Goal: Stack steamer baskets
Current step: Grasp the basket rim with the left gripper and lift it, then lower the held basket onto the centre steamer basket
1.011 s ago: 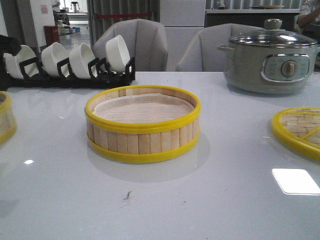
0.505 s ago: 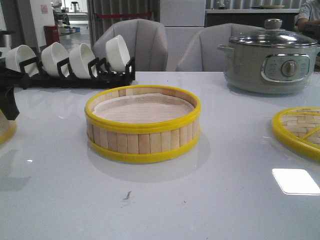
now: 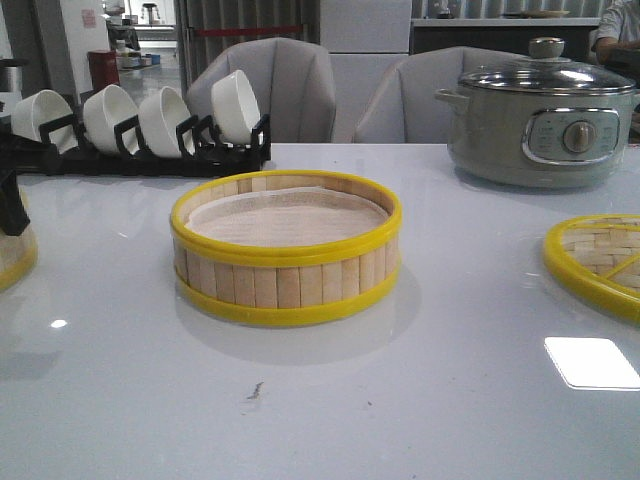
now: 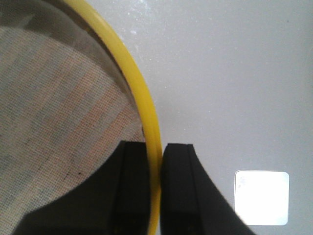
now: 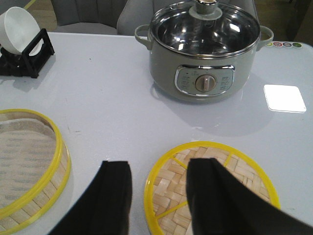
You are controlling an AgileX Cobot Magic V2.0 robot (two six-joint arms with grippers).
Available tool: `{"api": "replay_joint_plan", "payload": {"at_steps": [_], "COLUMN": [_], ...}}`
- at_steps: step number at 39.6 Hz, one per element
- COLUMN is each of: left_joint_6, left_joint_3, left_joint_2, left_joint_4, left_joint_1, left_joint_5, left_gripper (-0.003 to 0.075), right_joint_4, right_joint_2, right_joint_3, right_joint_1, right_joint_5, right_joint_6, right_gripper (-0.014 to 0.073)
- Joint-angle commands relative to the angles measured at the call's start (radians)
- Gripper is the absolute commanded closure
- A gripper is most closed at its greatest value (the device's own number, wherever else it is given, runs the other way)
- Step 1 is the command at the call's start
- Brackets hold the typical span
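Note:
A steamer basket (image 3: 285,250) with a white paper liner stands in the middle of the table; it also shows in the right wrist view (image 5: 29,161). A second steamer basket (image 3: 12,258) sits at the left edge, mostly out of view. My left gripper (image 3: 10,200) is at its rim. In the left wrist view the left gripper (image 4: 155,147) is shut on that basket's yellow rim (image 4: 142,93), one finger inside over the liner (image 4: 58,98), one outside. The woven lid (image 3: 600,260) lies at the right. My right gripper (image 5: 159,166) is open above the lid (image 5: 168,188).
A grey electric pot (image 3: 540,110) with a glass lid stands at the back right, also in the right wrist view (image 5: 205,49). A black rack of white bowls (image 3: 140,125) stands at the back left. Two grey chairs are behind the table.
My left gripper came down from the upper left onto the left basket's rim. The middle basket, lid and pot have not moved.

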State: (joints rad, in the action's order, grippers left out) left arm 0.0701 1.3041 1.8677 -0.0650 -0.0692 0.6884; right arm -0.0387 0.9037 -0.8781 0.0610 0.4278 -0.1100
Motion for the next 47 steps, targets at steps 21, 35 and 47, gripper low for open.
{"api": "replay_joint_plan", "payload": {"at_steps": [21, 35, 47], "left_joint_6": [-0.014, -0.014, -0.014], "left_joint_3": [0.428, 0.447, 0.552], "left_joint_2": [-0.073, -0.017, 0.117], "left_joint_4": [-0.012, -0.012, -0.009], "left_joint_1": [-0.298, -0.564, -0.657], "left_joint_5": [0.174, 0.074, 0.083], "left_gripper": [0.0632, 0.0632, 0.0632], "right_joint_4": [0.011, 0.013, 0.015], "right_joint_2": [-0.008, -0.008, -0.008], "right_joint_3": [-0.042, -0.042, -0.042], "right_joint_1": [-0.001, -0.001, -0.001], "right_joint_5": [-0.076, -0.076, -0.072], "right_joint_6": [-0.001, -0.001, -0.001], "right_gripper": [0.0211, 0.0211, 0.0211]}}
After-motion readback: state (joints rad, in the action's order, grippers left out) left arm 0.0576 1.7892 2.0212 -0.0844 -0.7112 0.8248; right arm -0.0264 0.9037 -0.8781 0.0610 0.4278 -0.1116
